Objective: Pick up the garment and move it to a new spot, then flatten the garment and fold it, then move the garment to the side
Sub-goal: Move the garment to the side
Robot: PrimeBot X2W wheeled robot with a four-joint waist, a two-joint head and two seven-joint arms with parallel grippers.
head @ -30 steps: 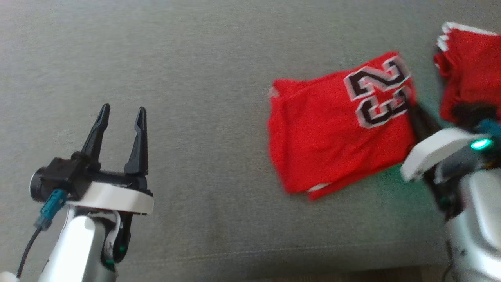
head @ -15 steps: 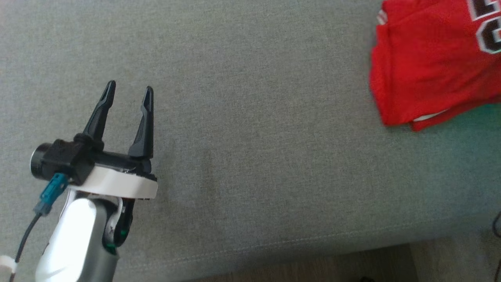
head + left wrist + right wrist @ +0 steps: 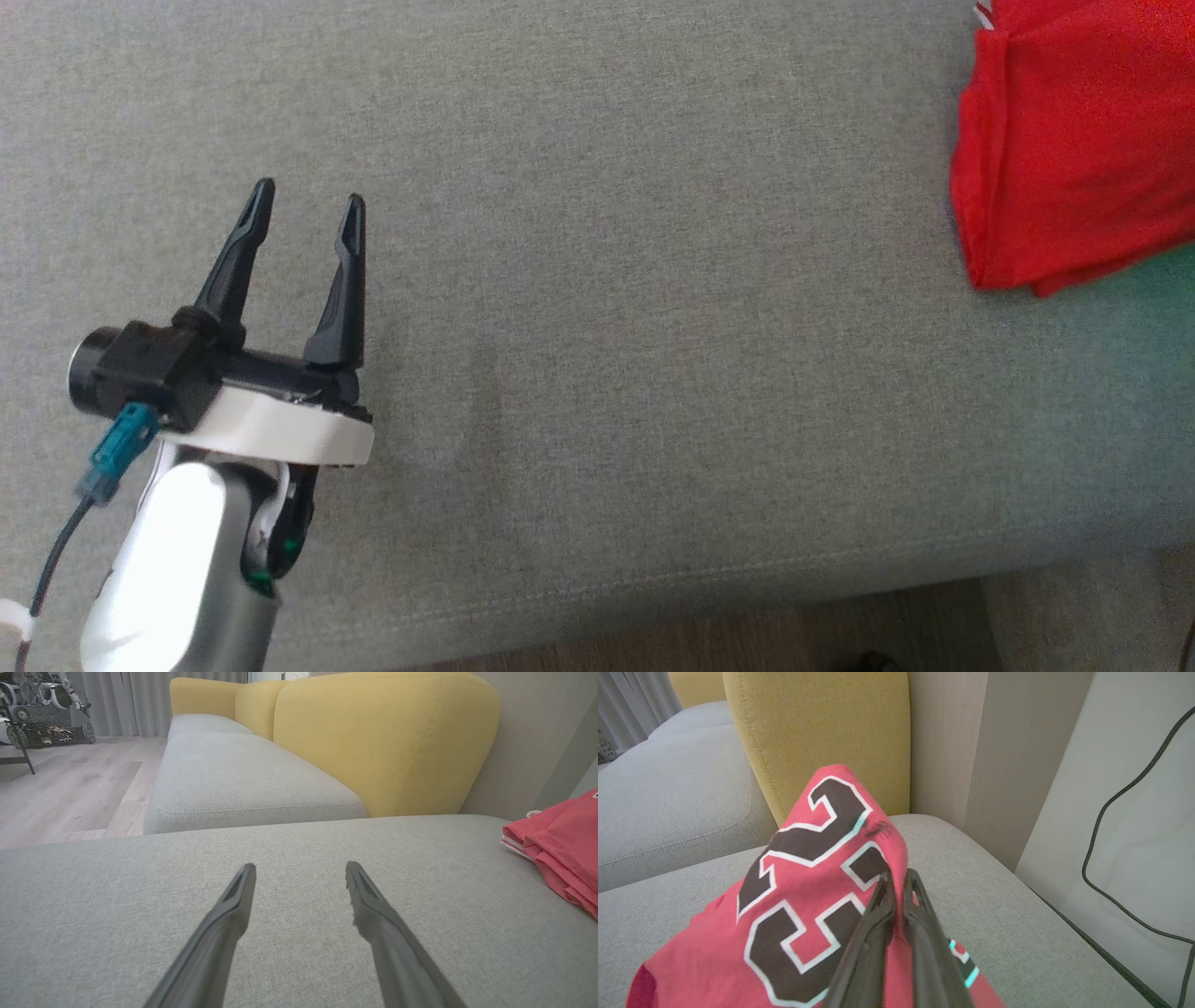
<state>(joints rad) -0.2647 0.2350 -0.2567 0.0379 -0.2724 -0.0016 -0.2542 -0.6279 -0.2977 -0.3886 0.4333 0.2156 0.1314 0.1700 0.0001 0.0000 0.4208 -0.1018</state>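
At the far right edge of the grey sofa seat [image 3: 653,327], the red garment [image 3: 1074,140] sits in a stacked bundle. Its layered edges show plainly from the left wrist view, so the flattening and folding look done to me. Over in the right wrist view, the right claw [image 3: 899,876] is clenched tight on the fabric just beside the big black-and-white number. The cloth peaks up toward the yellow backrest [image 3: 817,728], as though lifted by that pinch. The left claw [image 3: 308,194] hangs well apart from it, fingers spread wide with nothing between them, low over bare sofa seat. My read: we're on the last leg, shifting the folded garment to the side. Left to do: set it down neatly without spilling the fold, then let go.
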